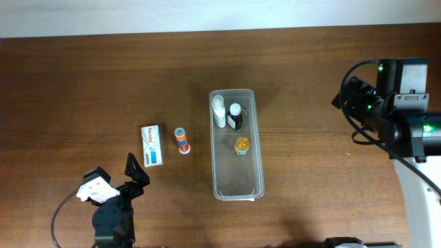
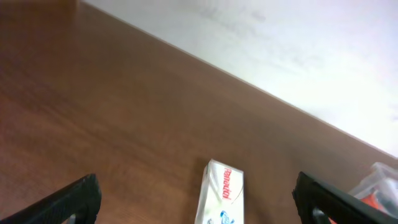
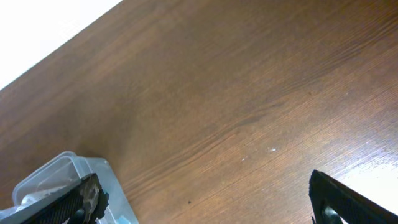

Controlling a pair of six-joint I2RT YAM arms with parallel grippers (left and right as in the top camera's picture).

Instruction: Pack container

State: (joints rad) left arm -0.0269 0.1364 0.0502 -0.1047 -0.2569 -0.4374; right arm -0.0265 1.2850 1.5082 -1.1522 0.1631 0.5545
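A brown wood-grained counter [image 3: 236, 93] is seen across nearly the whole view. Its edge cuts off the upper left, where a white surface [image 3: 37, 31] is shown beyond. One rounded, rimmed corner of the clear plastic container [image 3: 62, 165] is caught well short of that edge. The fingers [image 3: 81, 199] of the gripper [image 3: 205, 199] are spread wide with nothing held between them, and one finger is seen in front of the container's corner.

Container [image 1: 238, 180] lies lengthwise at centre of table [image 1: 310, 62]. Inside, at far end: left bottle [image 1: 219, 110] and right bottle [image 1: 236, 116], side by side. Jar [image 1: 242, 145] just before them, mid-container, toward right wall. Vial [image 1: 182, 140] on table just left of container. Box [image 1: 152, 145] left of vial, apart from it. Left gripper [image 1: 116, 176] before box, not touching. Right arm [image 1: 386, 103] well right of container.
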